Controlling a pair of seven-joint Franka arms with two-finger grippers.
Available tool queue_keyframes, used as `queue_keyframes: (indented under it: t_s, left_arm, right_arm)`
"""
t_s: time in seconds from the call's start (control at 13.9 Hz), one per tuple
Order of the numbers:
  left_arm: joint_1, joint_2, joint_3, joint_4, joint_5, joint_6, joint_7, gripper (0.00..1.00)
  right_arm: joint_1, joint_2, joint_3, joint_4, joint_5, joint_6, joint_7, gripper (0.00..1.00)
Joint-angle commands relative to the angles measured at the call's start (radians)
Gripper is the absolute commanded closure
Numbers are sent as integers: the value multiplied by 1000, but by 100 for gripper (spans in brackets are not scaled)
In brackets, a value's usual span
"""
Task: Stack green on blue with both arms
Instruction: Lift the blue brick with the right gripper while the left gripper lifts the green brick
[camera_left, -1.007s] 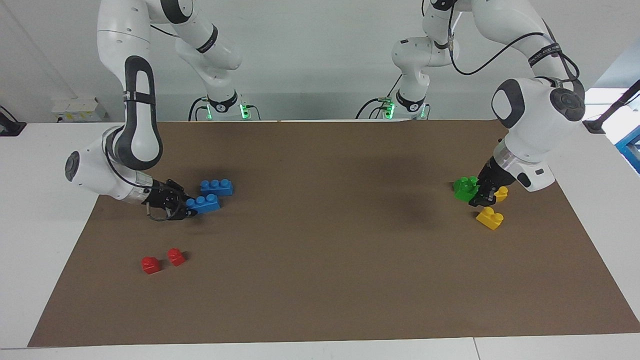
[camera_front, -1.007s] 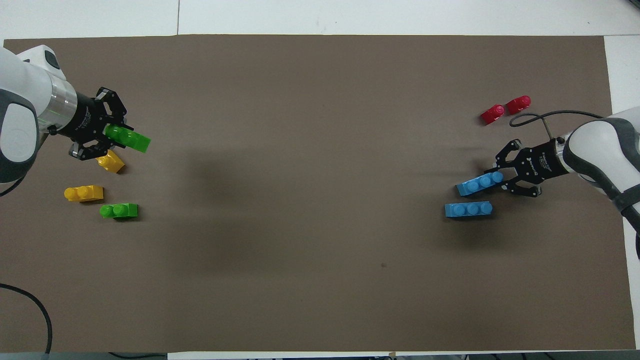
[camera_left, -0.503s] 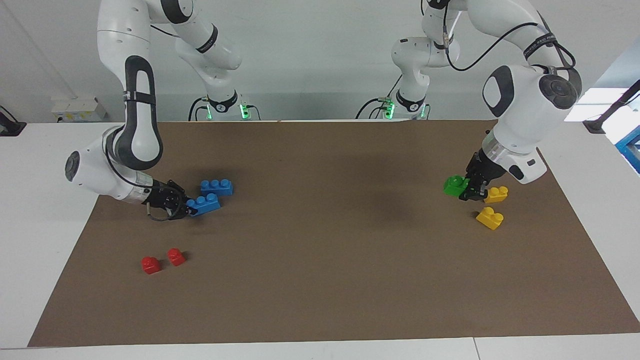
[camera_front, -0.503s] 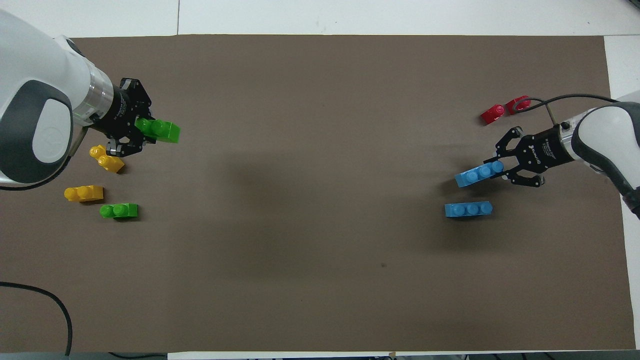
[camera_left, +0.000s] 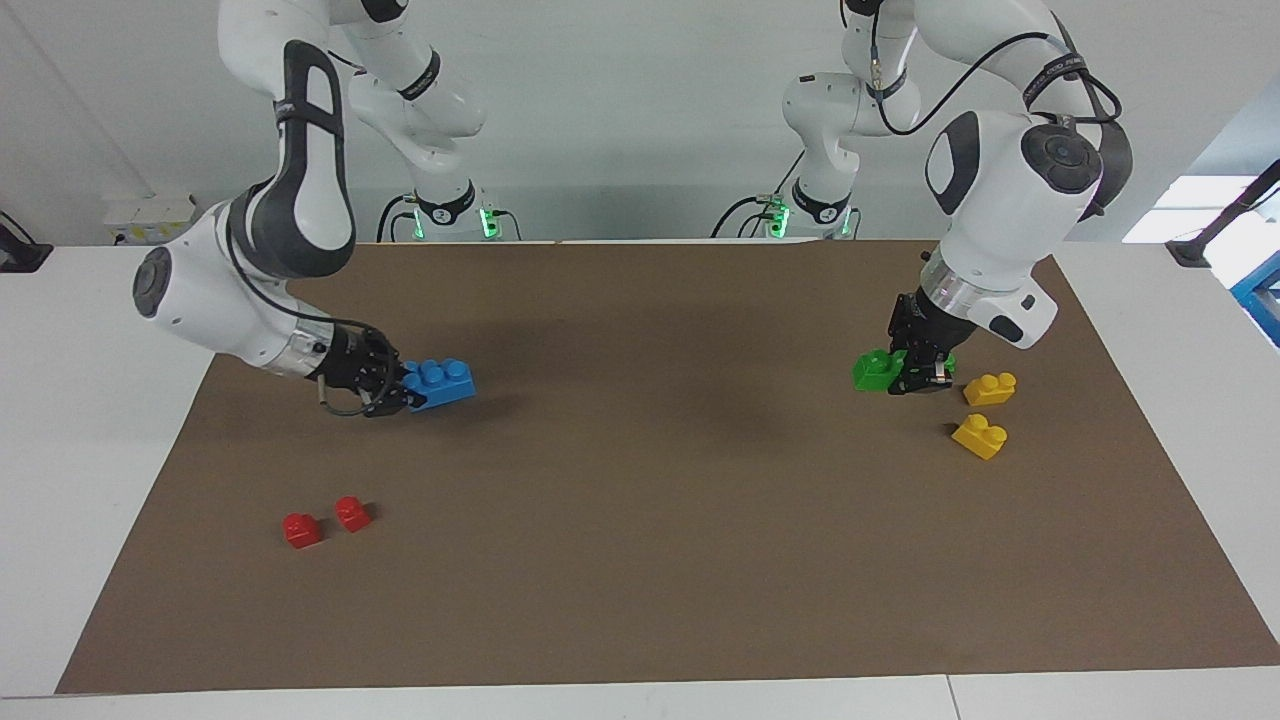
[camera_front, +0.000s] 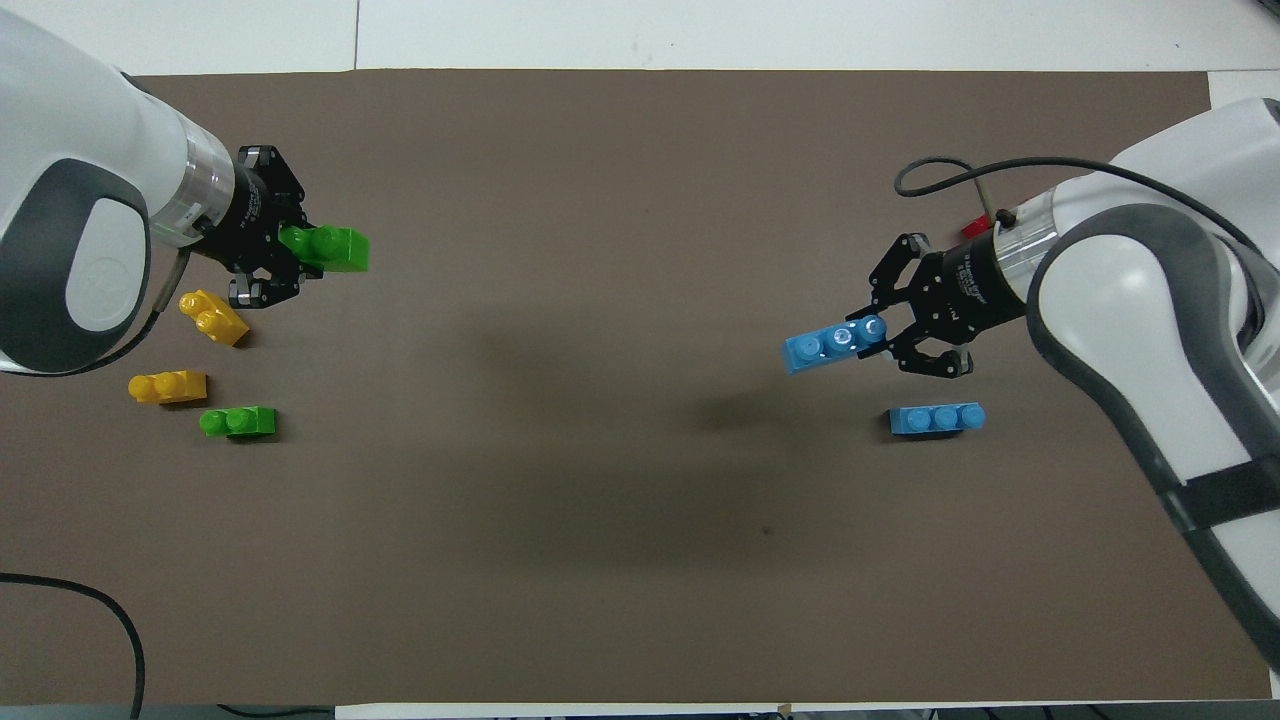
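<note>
Now you see both arms up over the brown mat (camera_left: 640, 560), each with a brick in its grip. Your right arm (camera_left: 250, 290), at its own end of the table, has its right gripper (camera_left: 398, 385) clamped on one end of a long blue brick (camera_left: 440, 382), which hangs tilted in the air over the mat with its studs up. A second blue brick (camera_front: 937, 418) lies flat on the mat just beside it. Your left arm (camera_left: 1000, 220) holds its left gripper (camera_left: 915, 368) pinched on a green brick (camera_left: 876, 370), lifted over the mat near two yellow bricks (camera_left: 983, 412). The other green brick (camera_front: 238, 422) rests on the mat beside a yellow one. Two small red blocks (camera_left: 325, 521) sit together, farther from the robots than the blue bricks.
</note>
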Motion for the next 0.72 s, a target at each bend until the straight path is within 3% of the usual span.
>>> queue_keyframes:
  t_s: [0.0, 0.5, 0.65]
  left_arm:
    - [-15, -12, 11, 3, 19, -15, -21, 100]
    - [-15, -14, 8, 0, 17, -12, -21, 100]
    - [-15, -17, 8, -5, 17, -11, -21, 100]
  right_arm:
    - [50, -36, -2, -98, 64, 103, 51, 100]
    - [309, -39, -2, -294, 150, 522, 136, 100]
    - [343, -14, -2, -307, 243, 608, 139, 100]
